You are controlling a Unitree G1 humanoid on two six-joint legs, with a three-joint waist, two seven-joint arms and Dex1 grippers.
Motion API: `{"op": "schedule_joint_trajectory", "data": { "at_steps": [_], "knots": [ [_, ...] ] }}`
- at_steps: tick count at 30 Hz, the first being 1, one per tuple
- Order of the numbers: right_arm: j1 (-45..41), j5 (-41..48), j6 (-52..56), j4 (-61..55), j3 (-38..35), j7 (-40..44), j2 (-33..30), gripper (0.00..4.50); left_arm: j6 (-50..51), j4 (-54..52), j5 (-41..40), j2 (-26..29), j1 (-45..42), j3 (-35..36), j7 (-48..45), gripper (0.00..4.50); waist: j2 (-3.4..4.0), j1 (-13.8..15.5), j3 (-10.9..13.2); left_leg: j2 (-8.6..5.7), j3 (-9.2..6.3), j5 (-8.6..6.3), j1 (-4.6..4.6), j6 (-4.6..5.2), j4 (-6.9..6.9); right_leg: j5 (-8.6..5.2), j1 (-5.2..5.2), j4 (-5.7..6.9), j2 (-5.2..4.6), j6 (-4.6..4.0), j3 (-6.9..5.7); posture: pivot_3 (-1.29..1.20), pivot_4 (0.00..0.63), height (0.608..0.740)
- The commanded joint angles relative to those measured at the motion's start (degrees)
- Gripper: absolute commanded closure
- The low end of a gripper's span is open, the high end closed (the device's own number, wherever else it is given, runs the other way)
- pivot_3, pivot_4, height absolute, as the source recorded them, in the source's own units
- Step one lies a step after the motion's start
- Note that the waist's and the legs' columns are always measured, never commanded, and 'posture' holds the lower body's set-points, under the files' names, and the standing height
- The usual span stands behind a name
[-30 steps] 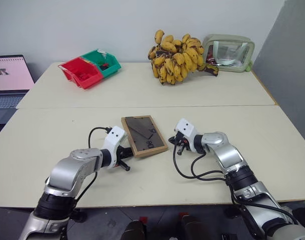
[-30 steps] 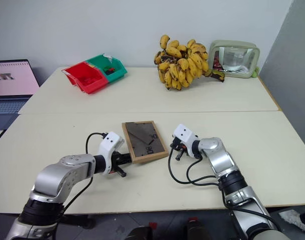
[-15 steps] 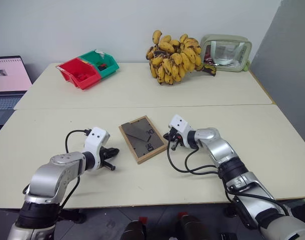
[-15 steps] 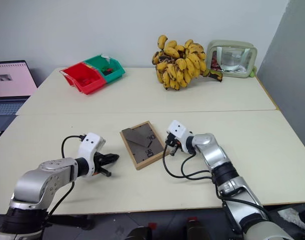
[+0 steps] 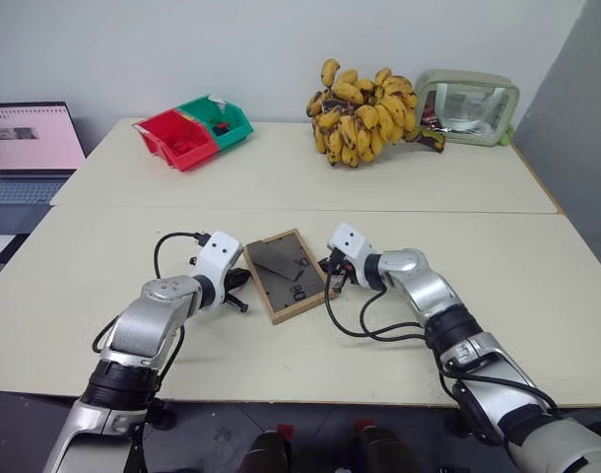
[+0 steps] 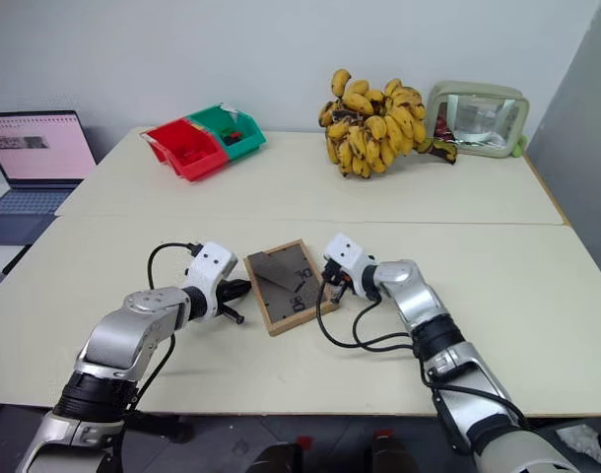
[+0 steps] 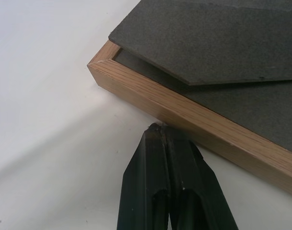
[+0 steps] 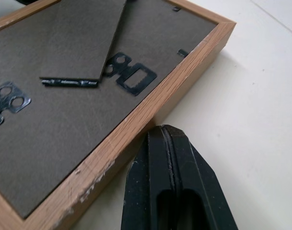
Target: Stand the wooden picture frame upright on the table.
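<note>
Both grippers, left (image 5: 239, 280) and right (image 5: 328, 268), have their jaws clenched empty, tips against opposite edges of the frame (image 5: 289, 274). It lies face-down mid-counter (image 5: 537, 286), stand uppermost. Tipping it up looks next: pinch the edges and raise one.

A plain white wall (image 5: 182, 49) runs behind, meeting a grey panel (image 5: 576, 118) at the right (a partition or second wall, hard to say). A laptop (image 5: 30, 143) sits open at the left.
</note>
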Motion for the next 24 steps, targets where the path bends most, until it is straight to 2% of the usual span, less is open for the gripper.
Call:
{"op": "schedule_joint_trajectory", "data": {
  "at_steps": [1,13,24],
  "knots": [
    [4.60,2.97,5.78,-13.19,1.30,5.36,-2.85,4.50,0.15,0.66,0.09,-1.73,-1.29,-4.69,-3.95,4.46,0.00,0.40,0.00,-0.01,0.00,0.00,-0.01,0.00,0.00,-0.01,0.00,-0.01,-0.02,0.01,-0.01,0.00,0.150,0.740],
    [12.33,5.82,18.99,-32.36,0.32,7.52,-11.51,4.50,-1.22,0.28,2.33,-5.56,-6.60,-14.59,-14.22,4.46,0.01,0.75,-0.01,-0.10,-0.11,0.00,-0.06,0.00,0.03,-0.05,0.09,-0.13,-0.09,0.08,-0.13,0.00,0.150,0.740],
    [15.57,7.36,22.51,-36.64,-2.68,6.82,-20.06,4.50,0.61,-1.80,3.55,-7.51,-7.28,-16.62,-17.43,4.46,0.01,0.57,-0.01,-0.13,-0.10,-0.01,-0.04,0.02,0.02,-0.02,0.27,-0.42,-0.16,0.16,-0.14,0.00,0.150,0.740]
  ]
}}
